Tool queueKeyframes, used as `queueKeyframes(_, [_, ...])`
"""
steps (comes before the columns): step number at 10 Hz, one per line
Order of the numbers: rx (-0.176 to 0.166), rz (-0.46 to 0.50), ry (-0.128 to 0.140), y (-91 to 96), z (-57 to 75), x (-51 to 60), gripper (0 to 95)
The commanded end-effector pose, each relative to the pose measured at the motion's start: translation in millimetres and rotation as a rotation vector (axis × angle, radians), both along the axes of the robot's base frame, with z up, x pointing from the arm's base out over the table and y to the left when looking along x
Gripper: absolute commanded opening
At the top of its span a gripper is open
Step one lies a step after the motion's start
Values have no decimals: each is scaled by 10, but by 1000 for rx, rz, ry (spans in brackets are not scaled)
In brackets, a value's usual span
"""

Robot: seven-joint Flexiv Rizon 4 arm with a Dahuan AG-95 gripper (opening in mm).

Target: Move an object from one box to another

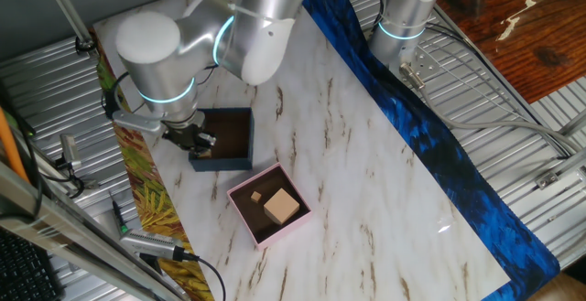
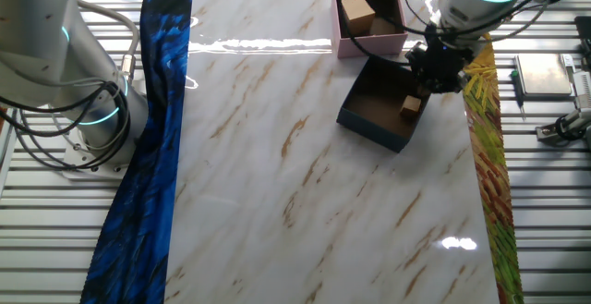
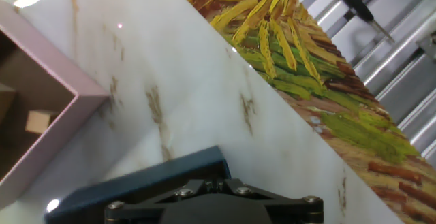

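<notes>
End effector [image 2: 432, 71] lowered into navy box [image 2: 369, 117], wrist vertical; fingers shut.

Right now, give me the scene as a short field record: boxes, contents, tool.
surface: white marble-pattern table
navy box: holds one small wooden block near its wall on the tool's side
pink box: holds two wooden blocks, a larger one and a smaller one
box relation: set corner to corner; contact cannot be told
tool: over the navy box's edge, close above the small block
tool state: shut
table edges: blue cloth strip one side, yellow-green patterned strip the other
</notes>
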State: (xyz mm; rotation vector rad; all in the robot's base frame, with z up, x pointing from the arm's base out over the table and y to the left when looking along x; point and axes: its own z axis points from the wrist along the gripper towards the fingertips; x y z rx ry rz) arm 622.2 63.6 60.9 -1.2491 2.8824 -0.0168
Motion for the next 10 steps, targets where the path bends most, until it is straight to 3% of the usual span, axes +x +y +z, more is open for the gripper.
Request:
queueKeyframes(1, [15,-13,2,125,8,11,0])
queueKeyframes(4, [37,-53,1,432,51,-48,0])
queueKeyframes(10, [27,-67,6,425,49,-55,0])
